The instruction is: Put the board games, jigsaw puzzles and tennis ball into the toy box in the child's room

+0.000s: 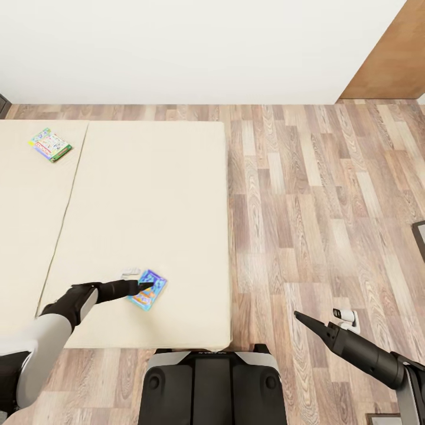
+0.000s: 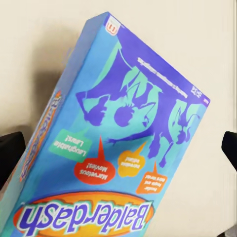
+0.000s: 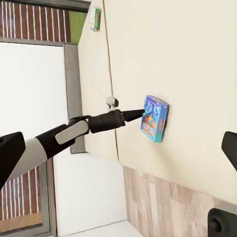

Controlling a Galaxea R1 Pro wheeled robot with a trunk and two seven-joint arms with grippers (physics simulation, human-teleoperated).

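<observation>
A blue board game (image 1: 149, 290) with purple figures, titled "Balderdash", lies near the front edge of the bed (image 1: 147, 195). My left gripper (image 1: 143, 288) is right at it, open, its fingers (image 2: 10, 153) standing on either side of the box (image 2: 123, 143). A pale green colourful board game (image 1: 51, 144) lies far back on the bed's left pad. My right gripper (image 1: 301, 319) hangs open over the floor to the right of the bed, holding nothing. From the right wrist view I see the blue box (image 3: 155, 118), the left gripper (image 3: 136, 114) and the far game (image 3: 95, 19).
Wood-plank floor (image 1: 319, 212) stretches to the right of the bed, up to a white wall (image 1: 195, 47). A brown wooden panel (image 1: 392, 59) stands at the back right. A dark object (image 1: 420, 239) pokes in at the right edge. My base (image 1: 212, 383) abuts the bed's front.
</observation>
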